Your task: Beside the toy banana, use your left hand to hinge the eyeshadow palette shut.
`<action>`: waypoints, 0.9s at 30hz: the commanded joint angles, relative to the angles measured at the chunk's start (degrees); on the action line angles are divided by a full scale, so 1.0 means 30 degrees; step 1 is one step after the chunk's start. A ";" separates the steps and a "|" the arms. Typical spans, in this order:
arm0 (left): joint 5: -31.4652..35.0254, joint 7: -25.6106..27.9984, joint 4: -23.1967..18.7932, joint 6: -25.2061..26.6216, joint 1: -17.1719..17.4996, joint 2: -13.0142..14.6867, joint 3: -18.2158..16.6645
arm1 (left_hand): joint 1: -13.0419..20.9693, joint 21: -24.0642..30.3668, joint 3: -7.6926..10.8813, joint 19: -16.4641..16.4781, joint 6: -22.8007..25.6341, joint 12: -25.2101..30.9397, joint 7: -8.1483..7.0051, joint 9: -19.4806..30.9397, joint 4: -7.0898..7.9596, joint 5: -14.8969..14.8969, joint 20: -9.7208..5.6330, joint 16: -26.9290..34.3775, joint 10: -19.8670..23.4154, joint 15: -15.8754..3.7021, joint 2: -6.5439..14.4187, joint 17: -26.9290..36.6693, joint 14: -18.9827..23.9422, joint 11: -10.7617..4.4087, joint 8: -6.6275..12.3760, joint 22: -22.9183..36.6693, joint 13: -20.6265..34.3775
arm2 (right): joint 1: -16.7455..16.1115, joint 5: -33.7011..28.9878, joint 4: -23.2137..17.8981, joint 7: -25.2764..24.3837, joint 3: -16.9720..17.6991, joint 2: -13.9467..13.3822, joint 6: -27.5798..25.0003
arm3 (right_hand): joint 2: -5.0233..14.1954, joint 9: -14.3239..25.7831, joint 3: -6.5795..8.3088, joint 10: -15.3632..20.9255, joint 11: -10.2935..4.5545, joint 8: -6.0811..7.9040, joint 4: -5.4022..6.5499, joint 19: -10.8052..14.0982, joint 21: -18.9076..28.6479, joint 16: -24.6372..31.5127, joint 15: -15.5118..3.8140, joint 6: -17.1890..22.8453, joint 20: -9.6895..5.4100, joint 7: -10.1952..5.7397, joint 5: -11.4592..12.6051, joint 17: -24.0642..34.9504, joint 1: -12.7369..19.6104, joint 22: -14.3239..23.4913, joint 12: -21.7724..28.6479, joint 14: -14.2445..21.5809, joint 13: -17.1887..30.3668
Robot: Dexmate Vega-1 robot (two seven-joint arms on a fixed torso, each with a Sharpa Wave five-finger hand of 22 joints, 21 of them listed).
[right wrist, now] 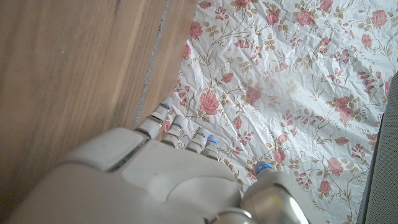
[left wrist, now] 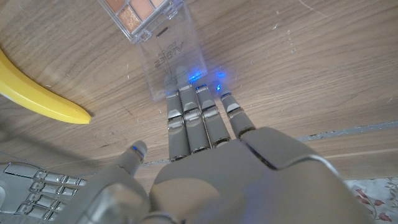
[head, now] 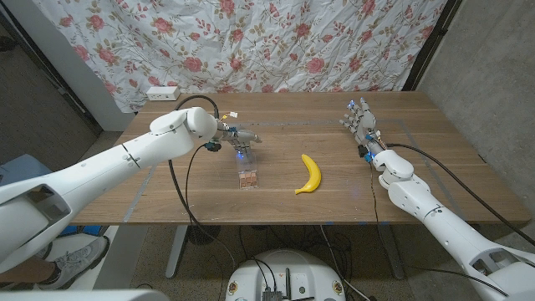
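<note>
eyeshadow palette point(head: 247, 174) lies open at table centre, toy banana point(head: 310, 174) near it at 3 o'clock. palette is a flat rectangle: clear plastic lid point(left wrist: 170, 58), tray of square tan and brown pans point(left wrist: 136, 11). banana smooth, yellow, curved. left hand point(head: 238, 139) at the palette's 12 o'clock, fingertips point(left wrist: 188, 93) on the lid edge, grasping nothing. right hand point(head: 362, 123) released, fingers spread, far right of the wood-grain table point(head: 418, 167).
</note>
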 commanded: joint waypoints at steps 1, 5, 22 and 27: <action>0.0076 0.0245 -0.0167 -0.0044 0.0132 0.0004 -0.0153 | 0.0066 0.0129 0.0073 0.0391 0.0284 0.0219 0.0047 0.0048 -0.0082 0.0050 -0.0145 0.0112 0.0368 -0.0235 0.2389 0.0080 0.0582 -0.0060 0.0103 0.0070 0.0056 | -0.0001 -0.0003 0.0002 0.0002 -0.0002 0.0003 0.0002 | 0.2099 0.0033 -0.0020 0.0027 -0.0163 0.0102 0.0156 0.0123 0.0081 0.0070 -0.2641 0.0038 -0.0028 -0.0146 0.0074 0.0061 -0.0020 0.0045 0.0089 -0.0082 0.0094; 0.0136 0.0324 -0.0165 -0.0081 0.0135 -0.0026 -0.0160 | 0.0076 0.0190 0.0119 0.0731 0.0608 0.0350 0.0053 0.0064 -0.0090 0.0052 -0.0206 0.0173 0.0829 -0.0499 0.2390 0.0090 0.1138 -0.0113 0.0191 0.0068 0.0070 | 0.0000 -0.0004 0.0003 0.0001 -0.0003 0.0004 0.0002 | 0.2099 0.0033 -0.0020 0.0030 -0.0162 0.0100 0.0156 0.0116 0.0078 0.0067 -0.2650 0.0032 -0.0021 -0.0133 0.0075 0.0061 -0.0020 0.0045 0.0090 -0.0088 0.0094; 0.0682 0.0150 0.0322 -0.0353 -0.0321 -0.0418 0.0165 | 0.0109 0.0180 0.0333 0.1487 0.2108 0.0890 0.0102 0.0163 -0.0119 0.0054 -0.0465 0.0004 0.2824 -0.1020 0.2391 0.0138 0.2293 -0.0478 0.0514 0.0066 0.0160 | -0.0015 0.0009 -0.0030 0.0000 0.0010 -0.0018 -0.0016 | 0.2098 0.0034 -0.0019 0.0038 -0.0162 0.0102 0.0156 0.0115 0.0078 0.0074 -0.2670 0.0036 -0.0017 -0.0128 0.0075 0.0061 -0.0021 0.0045 0.0094 -0.0070 0.0094; 0.0823 0.0046 0.0370 -0.0348 -0.0408 -0.0486 0.0233 | 0.0109 0.0083 0.0385 0.1447 0.2651 0.1119 0.0020 0.0190 -0.0119 0.0052 -0.0441 -0.0189 0.3599 -0.0894 0.2391 0.0153 0.2120 -0.0662 0.0629 0.0069 0.0183 | -0.0020 0.0007 -0.0039 -0.0006 0.0009 -0.0020 -0.0018 | 0.2098 0.0034 -0.0019 0.0037 -0.0163 0.0101 0.0156 0.0111 0.0076 0.0076 -0.2654 0.0032 -0.0018 -0.0127 0.0075 0.0061 -0.0021 0.0045 0.0093 -0.0066 0.0094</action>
